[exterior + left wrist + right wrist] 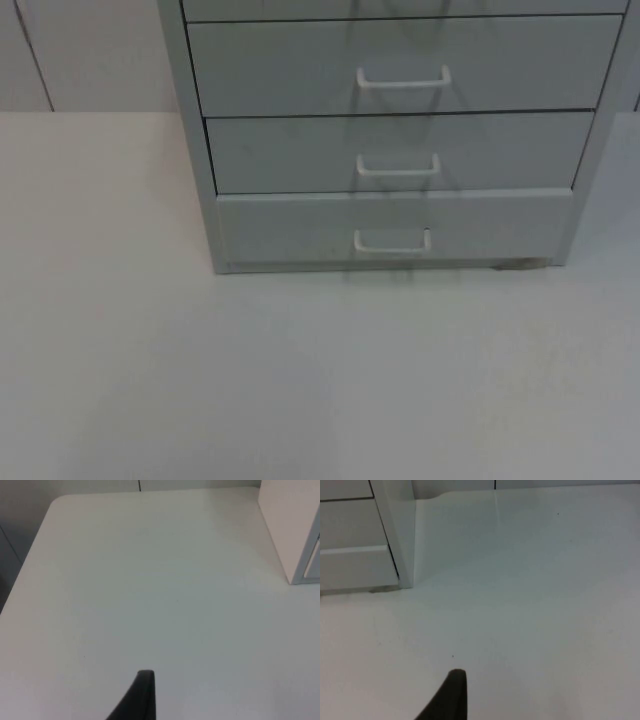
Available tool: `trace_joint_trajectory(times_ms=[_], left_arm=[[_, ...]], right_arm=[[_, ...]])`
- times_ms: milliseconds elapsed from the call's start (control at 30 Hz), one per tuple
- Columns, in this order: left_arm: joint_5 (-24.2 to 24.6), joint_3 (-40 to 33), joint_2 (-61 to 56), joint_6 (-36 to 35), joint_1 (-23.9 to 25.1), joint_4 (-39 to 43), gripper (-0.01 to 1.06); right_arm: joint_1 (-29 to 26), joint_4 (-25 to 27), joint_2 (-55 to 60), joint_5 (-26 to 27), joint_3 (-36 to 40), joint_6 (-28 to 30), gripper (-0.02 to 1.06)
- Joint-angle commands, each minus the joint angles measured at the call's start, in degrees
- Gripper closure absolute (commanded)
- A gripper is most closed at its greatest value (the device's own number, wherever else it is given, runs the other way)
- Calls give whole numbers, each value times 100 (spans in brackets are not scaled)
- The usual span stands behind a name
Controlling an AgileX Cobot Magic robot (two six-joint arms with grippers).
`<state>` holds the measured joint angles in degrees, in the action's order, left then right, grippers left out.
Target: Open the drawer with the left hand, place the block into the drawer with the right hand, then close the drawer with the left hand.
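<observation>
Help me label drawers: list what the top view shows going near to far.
Bare table → bottom drawer, standing slightly proud → middle drawer → upper drawer, each with a white handle.

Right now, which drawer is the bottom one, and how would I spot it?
Find the grey cabinet standing on the white table. Three drawers with white handles show on its front. The bottom drawer is lowest, and its front sticks out slightly further than the drawers above.
</observation>
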<state>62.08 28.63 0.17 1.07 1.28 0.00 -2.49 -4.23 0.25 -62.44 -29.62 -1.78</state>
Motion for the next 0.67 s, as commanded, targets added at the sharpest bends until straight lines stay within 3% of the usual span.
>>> trace_joint_trajectory(times_ms=[0, 433, 633], left_arm=[[-57, -29, -17, -3, 16, -43, 0], [-57, -29, -17, -3, 16, -43, 0], [-57, -29, -17, -3, 16, -43, 0]], right_arm=[[-13, -3, -25, 72, 12, 29, -1], [14, 1, -25, 72, 12, 29, -1], [514, 10, -25, 72, 12, 2, -1]])
